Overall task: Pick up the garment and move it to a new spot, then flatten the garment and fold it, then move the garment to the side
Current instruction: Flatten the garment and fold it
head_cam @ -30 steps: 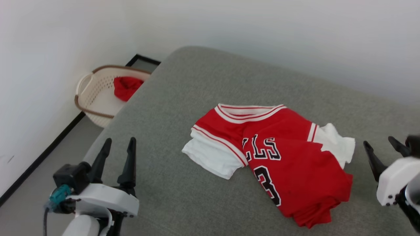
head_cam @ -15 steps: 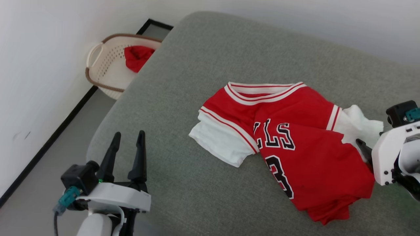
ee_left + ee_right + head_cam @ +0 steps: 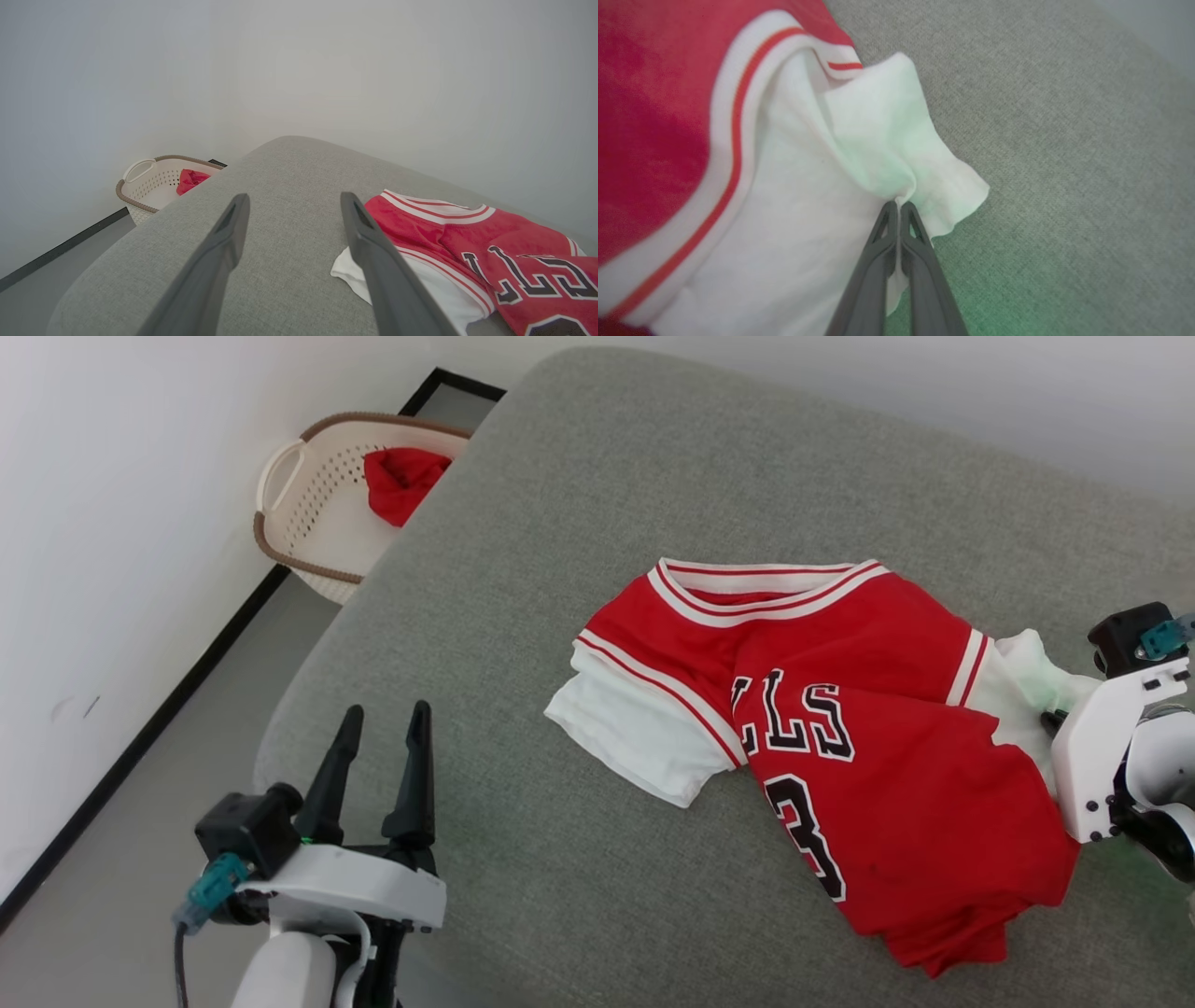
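- A red jersey-style garment [image 3: 868,747] with white short sleeves, red-and-white striped trim and black, white-outlined letters and a number lay rumpled on a broad grey fabric cushion [image 3: 579,523], towards the robot's right.
- Its striped collar faced the far wall. The lower red body was bunched in folds nearest the robot.
- One white sleeve was spread flat on the cushion on the left side of the garment. The other white sleeve was drawn up into a small peak on the right side.
- The right gripper [image 3: 899,204], two long dark fingers on a white wrist, was pinched nearly together on the edge of that right sleeve. A fold of white cloth was caught between the fingertips.
- The left gripper [image 3: 387,709] hovered over the near left part of the cushion, well apart from the garment. Its two dark fingers stood wide and held nothing.
- A beige perforated plastic laundry basket [image 3: 280,513] with a brown rim and a loop handle sat on the grey floor, between the cushion's left edge and the white wall.
- Inside the basket lay one plain red cloth [image 3: 401,481], crumpled against the side nearest the cushion. The rest of the visible interior was bare beige plastic.
- A black skirting strip ran along the foot of the white wall beside the basket.
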